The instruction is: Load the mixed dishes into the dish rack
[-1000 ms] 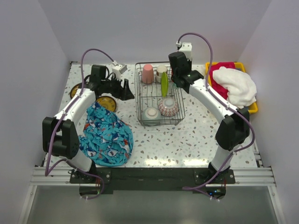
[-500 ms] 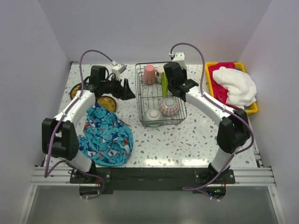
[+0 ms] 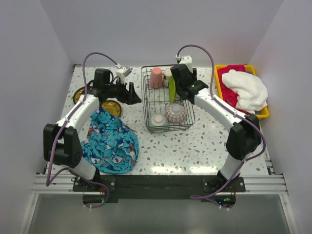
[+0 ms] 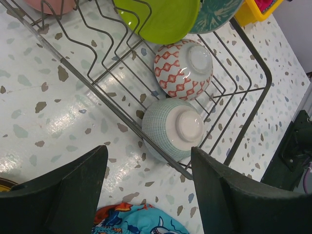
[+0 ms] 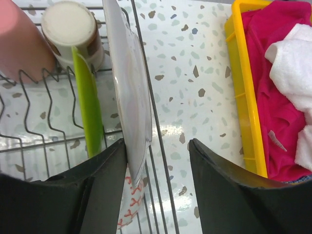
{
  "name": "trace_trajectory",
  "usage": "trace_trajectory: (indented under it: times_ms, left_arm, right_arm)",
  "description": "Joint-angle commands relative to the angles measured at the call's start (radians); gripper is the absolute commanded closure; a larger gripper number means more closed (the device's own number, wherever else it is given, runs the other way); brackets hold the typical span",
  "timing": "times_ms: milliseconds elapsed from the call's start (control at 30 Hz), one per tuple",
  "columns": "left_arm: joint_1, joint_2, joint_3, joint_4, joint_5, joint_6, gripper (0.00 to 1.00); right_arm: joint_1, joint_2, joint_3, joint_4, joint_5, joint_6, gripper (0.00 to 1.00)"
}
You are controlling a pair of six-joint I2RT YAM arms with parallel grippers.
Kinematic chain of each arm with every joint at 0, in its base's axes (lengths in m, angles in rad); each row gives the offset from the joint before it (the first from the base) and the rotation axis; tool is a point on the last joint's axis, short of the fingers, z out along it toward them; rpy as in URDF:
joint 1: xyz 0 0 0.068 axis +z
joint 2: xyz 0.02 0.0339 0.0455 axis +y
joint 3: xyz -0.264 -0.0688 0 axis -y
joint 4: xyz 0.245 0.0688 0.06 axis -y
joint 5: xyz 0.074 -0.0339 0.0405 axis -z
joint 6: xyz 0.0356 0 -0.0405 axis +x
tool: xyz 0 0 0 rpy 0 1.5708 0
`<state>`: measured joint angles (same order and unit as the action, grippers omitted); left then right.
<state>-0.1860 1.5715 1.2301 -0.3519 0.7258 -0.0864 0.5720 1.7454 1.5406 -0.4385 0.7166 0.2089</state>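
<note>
Whereas at the dish rack's (image 3: 157,97) right edge a second ago, now hangs just inside its back right corner: right gripper (image 5: 158,146) spread wide, pale plate (image 5: 129,92) upright just beside one finger, next to the green plate (image 5: 90,112). Left gripper (image 4: 146,153) gaping, unmoved, left of the rack.

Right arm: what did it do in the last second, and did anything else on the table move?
The right end effector moved left over the dish rack, closer to the lime-green plate standing in it; its fingers are open. The left end effector, the pink cup, the red-patterned bowl and the blue patterned cloth stayed put.
</note>
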Motion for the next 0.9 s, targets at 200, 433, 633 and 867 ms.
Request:
trace_trajectory:
  times_ms: [200,433,633,867]
  left_arm:
    - [-0.004,0.022,0.078,-0.015,0.009,0.037,0.26]
    - [-0.003,0.033,0.144,-0.096,-0.049,0.138,0.25]
    - [0.009,0.027,0.209,-0.2,-0.13,0.246,0.25]
    - [0.154,0.027,0.262,-0.315,-0.308,0.346,0.21]
  right_arm:
    - [0.002,-0.043,0.161,-0.028,-0.054,0.055,0.42]
    - [-0.003,-0.107,0.153,0.032,-0.069,0.035,0.41]
    - [-0.03,-0.136,0.066,0.069,-0.124,0.024,0.41]
    - [-0.055,-0.138,0.081,-0.006,-0.434,-0.052,0.3]
